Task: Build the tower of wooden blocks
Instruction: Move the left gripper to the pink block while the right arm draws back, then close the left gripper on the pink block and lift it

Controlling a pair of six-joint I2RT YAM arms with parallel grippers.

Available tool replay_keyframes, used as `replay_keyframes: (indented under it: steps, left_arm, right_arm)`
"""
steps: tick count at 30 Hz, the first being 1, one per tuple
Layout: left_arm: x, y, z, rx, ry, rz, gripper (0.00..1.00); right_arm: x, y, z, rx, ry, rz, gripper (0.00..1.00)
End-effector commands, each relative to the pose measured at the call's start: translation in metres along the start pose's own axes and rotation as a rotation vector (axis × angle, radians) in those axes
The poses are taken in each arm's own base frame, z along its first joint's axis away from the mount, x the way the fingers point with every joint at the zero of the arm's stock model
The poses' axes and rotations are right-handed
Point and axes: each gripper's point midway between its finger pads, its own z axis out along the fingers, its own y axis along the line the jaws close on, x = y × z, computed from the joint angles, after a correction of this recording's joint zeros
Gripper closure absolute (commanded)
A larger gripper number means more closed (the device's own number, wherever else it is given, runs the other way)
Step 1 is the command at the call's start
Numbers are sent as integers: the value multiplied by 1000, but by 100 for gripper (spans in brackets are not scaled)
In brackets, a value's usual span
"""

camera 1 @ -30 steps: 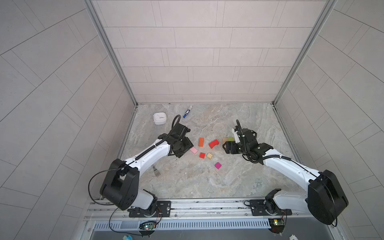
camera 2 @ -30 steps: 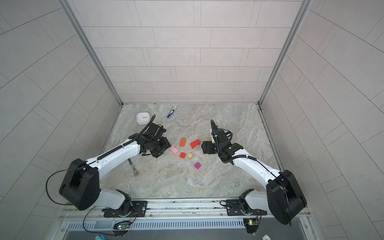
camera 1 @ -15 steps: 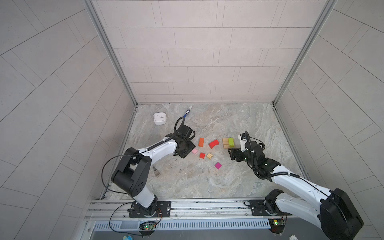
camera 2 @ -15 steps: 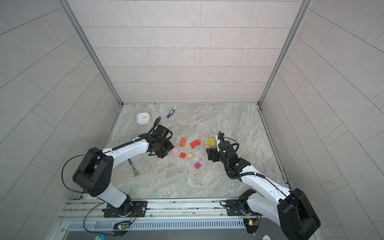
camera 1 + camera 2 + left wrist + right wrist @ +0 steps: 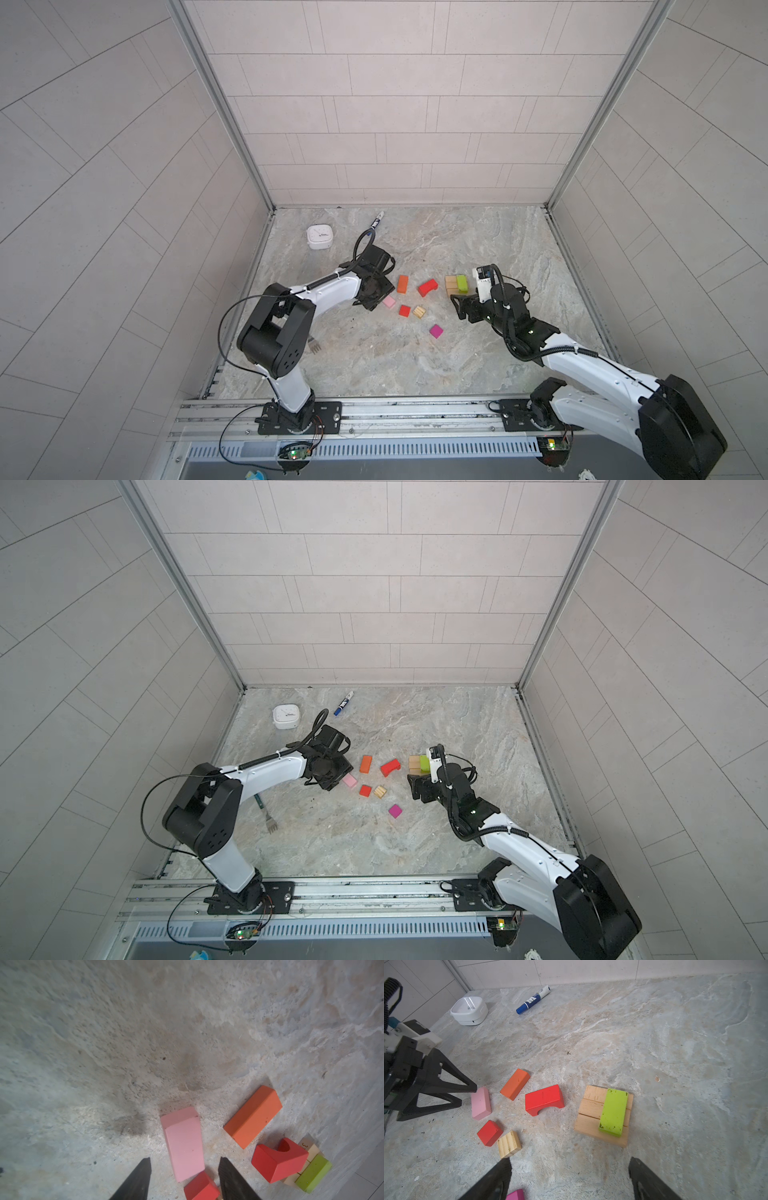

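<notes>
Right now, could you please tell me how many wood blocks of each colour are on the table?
Tan: 4, the three tan base bars and the tan cube
Red: 2, the red arch and the red cube
Orange: 1, the orange bar
Pink: 1, the pink bar
Lime: 1, the lime bar
Magenta: 1, the magenta cube
Total: 10

The right gripper (image 5: 570, 1160) has its jaws spread wide with nothing between them. Ahead of it a lime bar (image 5: 613, 1112) lies across three tan bars (image 5: 589, 1105) set side by side. Near them lie a red arch (image 5: 544, 1099), an orange bar (image 5: 515, 1084), a pink bar (image 5: 480, 1103), and a red cube (image 5: 489, 1132) just beside a tan cube (image 5: 509, 1144). The left gripper (image 5: 468, 1095) has its jaws parted, one tip at the pink bar's end. A marker (image 5: 533, 999) and a white container sit far back.
</notes>
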Motion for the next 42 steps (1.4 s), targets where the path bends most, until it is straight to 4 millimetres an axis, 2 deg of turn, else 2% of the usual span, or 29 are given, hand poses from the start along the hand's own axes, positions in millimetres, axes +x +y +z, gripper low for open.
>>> replay_keyframes:
  steps: [1,18,32,37,42]
  left_arm:
    - [-1,-4,5,-6,-6,-3,41]
    - [8,-3,26,-53,3,1,42]
    - [24,15,41,-119,48,39,57]
    - [23,22,38,-156,52,87,59]
    - [15,25,21,-218,35,210,61]
  right_arm:
    - [-3,6,0,-25,-13,-28,10]
    - [-1,4,3,-14,-1,-25,11]
    - [0,1,1,-2,-5,-19,11]
    - [0,1,1,-1,-6,-18,11]
    - [-1,1,0,0,-12,-18,11]
